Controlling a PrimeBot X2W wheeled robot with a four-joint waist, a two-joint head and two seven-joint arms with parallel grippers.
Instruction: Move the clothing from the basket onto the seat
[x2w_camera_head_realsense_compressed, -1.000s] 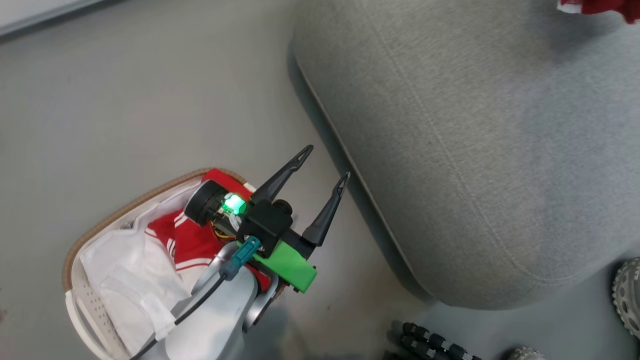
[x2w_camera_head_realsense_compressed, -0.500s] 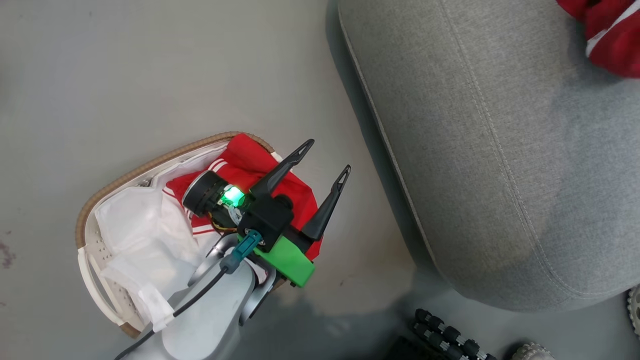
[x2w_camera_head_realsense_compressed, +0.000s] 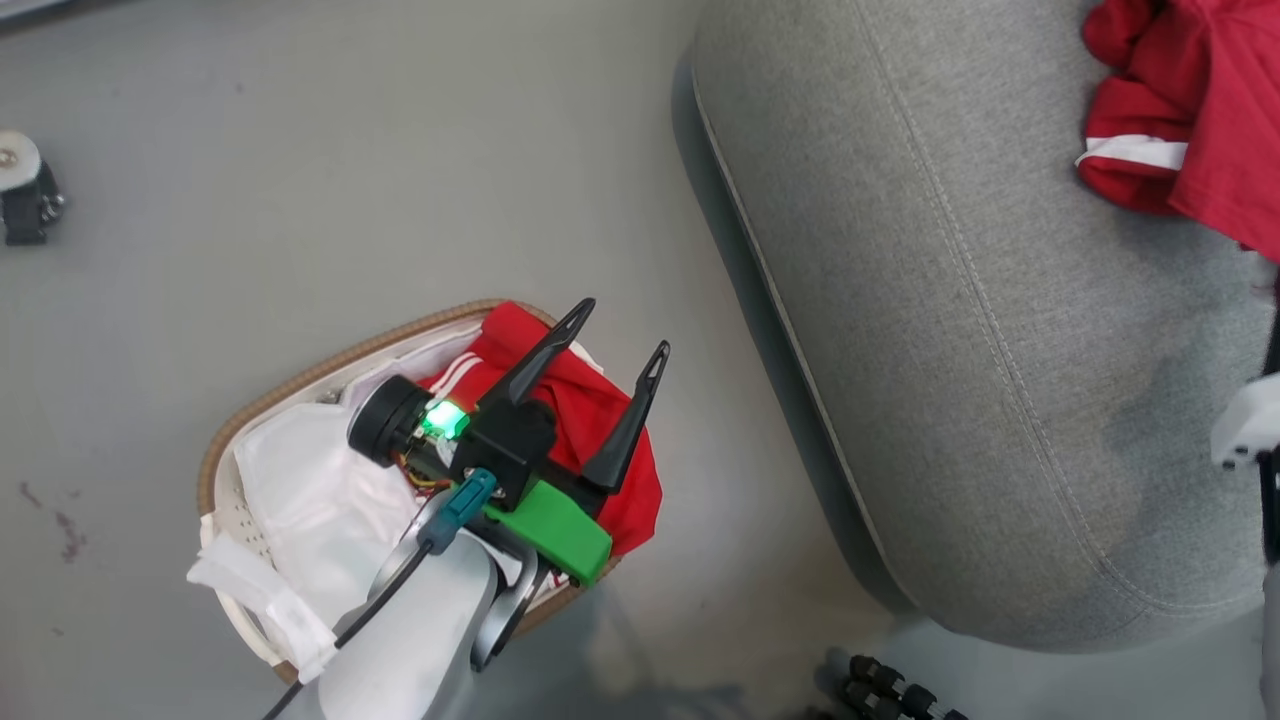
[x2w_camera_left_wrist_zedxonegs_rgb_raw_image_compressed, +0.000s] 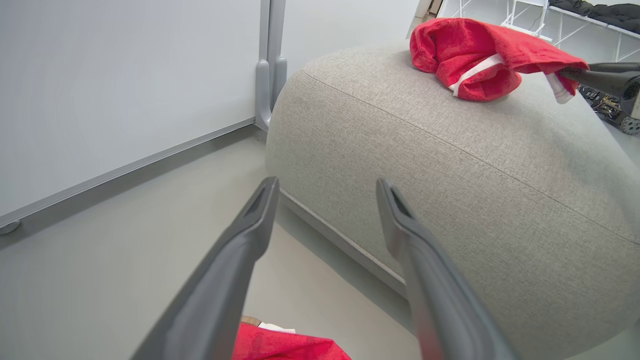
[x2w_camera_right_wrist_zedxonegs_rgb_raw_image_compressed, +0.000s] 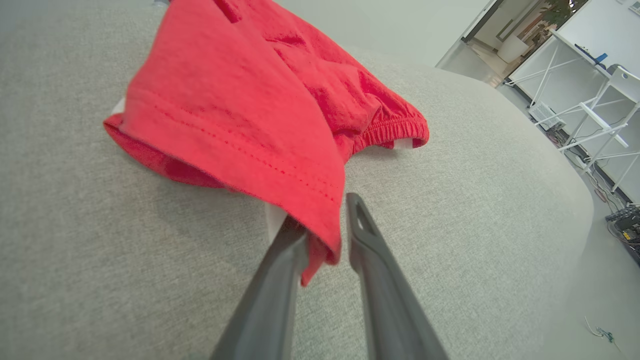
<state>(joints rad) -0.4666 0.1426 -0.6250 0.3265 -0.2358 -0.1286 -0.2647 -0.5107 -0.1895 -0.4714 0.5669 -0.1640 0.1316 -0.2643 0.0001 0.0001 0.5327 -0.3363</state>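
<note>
Right hand (x2w_camera_right_wrist_zedxonegs_rgb_raw_image_compressed: 325, 215) first: its two fingers stand a little apart, not pressed together. The hem of the red garment (x2w_camera_right_wrist_zedxonegs_rgb_raw_image_compressed: 240, 100) drapes over the left finger and hangs down into the gap. The right finger looks clear of the cloth. From there the garment runs up and away toward 11 o'clock, bunched on the seat (x2w_camera_right_wrist_zedxonegs_rgb_raw_image_compressed: 450, 200), elastic waistband out at 1 o'clock. Grey upholstery lies open all round this hand, and the seat's rounded edge falls off at 3 o'clock toward the floor.

Over to the left hand (x2w_camera_head_realsense_compressed: 623, 325): spread wide and holding nothing. It hangs above the seat-side end of the basket (x2w_camera_head_realsense_compressed: 300, 385), fingers aimed at 1 o'clock. Right under it lies the other red garment (x2w_camera_head_realsense_compressed: 565, 405), white stripes showing, spilling over the brown rim on the seat side. The white liner (x2w_camera_head_realsense_compressed: 310, 510) fills the basket at 8 o'clock.

There's a strip of bare floor (x2w_camera_head_realsense_compressed: 300, 150) between basket and seat (x2w_camera_head_realsense_compressed: 950, 350), and the seat's stitched side rises at 2 o'clock. In the head view the red garment (x2w_camera_head_realsense_compressed: 1190, 100) sits far off at 2 o'clock, well apart from this hand.

Along the left hand (x2w_camera_left_wrist_zedxonegs_rgb_raw_image_compressed: 326, 184) fingers, the seat (x2w_camera_left_wrist_zedxonegs_rgb_raw_image_compressed: 450, 175) bulges ahead, with the garment (x2w_camera_left_wrist_zedxonegs_rgb_raw_image_compressed: 465, 55) on top at 1 o'clock. A white wall panel (x2w_camera_left_wrist_zedxonegs_rgb_raw_image_compressed: 100, 75) closes the floor at 10 o'clock. The other red garment (x2w_camera_left_wrist_zedxonegs_rgb_raw_image_compressed: 285, 347) peeks in at 6.
</note>
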